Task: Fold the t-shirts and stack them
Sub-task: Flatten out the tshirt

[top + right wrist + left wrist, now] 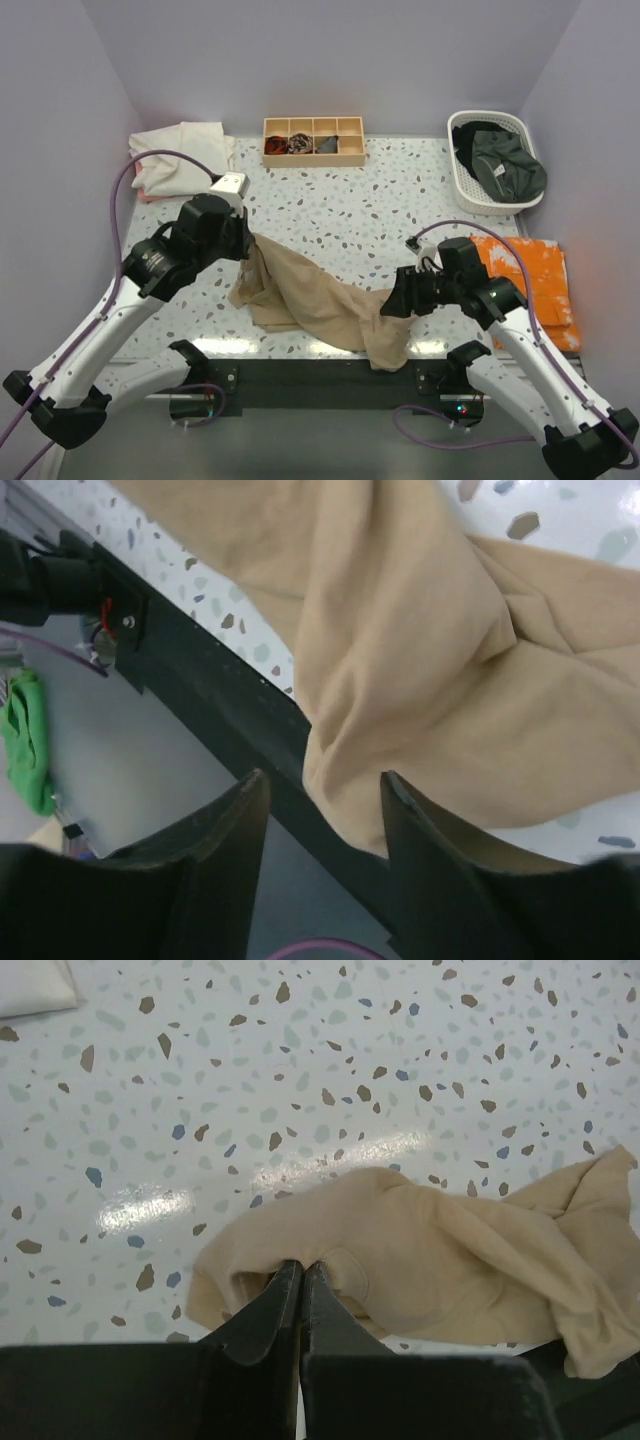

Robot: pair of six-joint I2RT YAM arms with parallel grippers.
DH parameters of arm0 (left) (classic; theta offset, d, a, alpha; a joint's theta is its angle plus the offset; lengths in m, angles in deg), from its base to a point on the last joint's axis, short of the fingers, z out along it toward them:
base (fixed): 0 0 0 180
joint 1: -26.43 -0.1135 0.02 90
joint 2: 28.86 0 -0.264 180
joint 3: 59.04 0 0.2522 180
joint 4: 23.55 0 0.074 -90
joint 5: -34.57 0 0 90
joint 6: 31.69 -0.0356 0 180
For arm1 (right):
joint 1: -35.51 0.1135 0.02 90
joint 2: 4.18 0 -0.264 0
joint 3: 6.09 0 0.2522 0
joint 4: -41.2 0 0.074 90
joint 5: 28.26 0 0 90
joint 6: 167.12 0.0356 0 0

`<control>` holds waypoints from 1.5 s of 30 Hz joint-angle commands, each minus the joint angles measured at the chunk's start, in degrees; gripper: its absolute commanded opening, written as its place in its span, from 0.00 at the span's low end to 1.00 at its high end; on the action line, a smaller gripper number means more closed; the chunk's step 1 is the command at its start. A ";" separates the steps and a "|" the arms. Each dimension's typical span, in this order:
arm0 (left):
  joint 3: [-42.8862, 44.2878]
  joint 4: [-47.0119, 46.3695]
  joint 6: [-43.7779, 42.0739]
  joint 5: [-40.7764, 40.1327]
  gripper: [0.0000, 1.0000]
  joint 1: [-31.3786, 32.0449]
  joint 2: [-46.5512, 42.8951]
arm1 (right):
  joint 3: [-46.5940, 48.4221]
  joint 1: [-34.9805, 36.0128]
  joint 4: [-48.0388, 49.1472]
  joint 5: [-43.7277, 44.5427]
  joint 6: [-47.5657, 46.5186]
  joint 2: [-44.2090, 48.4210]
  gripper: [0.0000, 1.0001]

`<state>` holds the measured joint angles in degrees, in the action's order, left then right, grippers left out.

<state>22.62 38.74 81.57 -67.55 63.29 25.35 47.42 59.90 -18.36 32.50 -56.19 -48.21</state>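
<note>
A crumpled t-shirt [320,305] is laid across the near middle of the desk [380,210], its right end draped over the near edge, between the left hand [245,245] and the right hand [395,300]. Behind it a divided tray [313,140] is set. A folded t-shirt [180,155] is placed at back left, and a basket [462,185] holding t-shirts [505,165] at back right.

Left arm [160,262] bends inward, jaws clamped on the tan t-shirt [420,1260]; right arm [490,296] reaches left, jaws parted
</note>
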 commanded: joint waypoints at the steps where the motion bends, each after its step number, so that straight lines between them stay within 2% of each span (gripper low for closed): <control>1: -0.40 -4.32 1.52 0.78 0.00 -0.12 0.36 | 1.12 0.23 2.22 -1.32 3.15 5.27 0.61; 3: -0.75 -4.59 1.52 1.13 0.00 -0.12 1.85 | 4.36 0.23 -1.83 6.78 2.80 5.45 0.66; 4: -0.92 -4.59 1.43 1.31 0.00 -0.12 2.21 | 5.24 0.23 -2.44 14.91 3.41 4.92 0.69; 9: -3.29 -5.82 2.04 3.50 0.00 -0.12 3.53 | 6.93 0.31 -0.44 30.80 11.40 -0.26 0.68; 12: -6.36 -6.43 3.19 4.91 0.00 -0.12 3.35 | 5.43 0.23 5.10 31.34 14.05 -6.14 0.64; 14: -8.21 -8.18 3.71 6.92 0.00 -0.12 3.00 | 5.08 0.31 6.51 32.22 15.71 -11.74 0.56; 17: -11.73 -9.68 4.68 9.73 0.00 -0.12 2.83 | 4.03 0.23 5.11 37.04 17.12 -16.16 0.53; 25: -18.59 -13.11 5.56 13.96 0.00 -0.12 3.00 | 1.48 0.23 1.95 45.30 18.53 -20.21 0.56; 28: -19.56 -13.99 5.47 14.58 0.00 -0.12 3.44 | 1.30 0.23 1.86 45.06 18.36 -22.41 0.57; 35: -20.96 -16.10 5.21 15.72 0.00 -0.12 5.37 | 1.65 0.40 4.83 48.83 20.47 -26.72 0.61; 42: -22.02 -17.86 5.12 15.72 0.00 -0.12 6.78 | 0.86 0.32 10.64 49.10 19.59 -34.89 0.59; 44: -22.28 -18.38 5.03 15.72 0.00 -0.12 7.31 | 1.21 0.40 12.65 48.57 18.72 -37.17 0.55; 45: -22.28 -18.47 4.95 15.64 0.00 -0.12 7.48 | 1.21 0.32 13.45 47.44 18.19 -37.53 0.42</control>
<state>0.81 23.59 86.27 -52.62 63.24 32.33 48.69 60.01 -10.30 79.26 -37.44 -83.66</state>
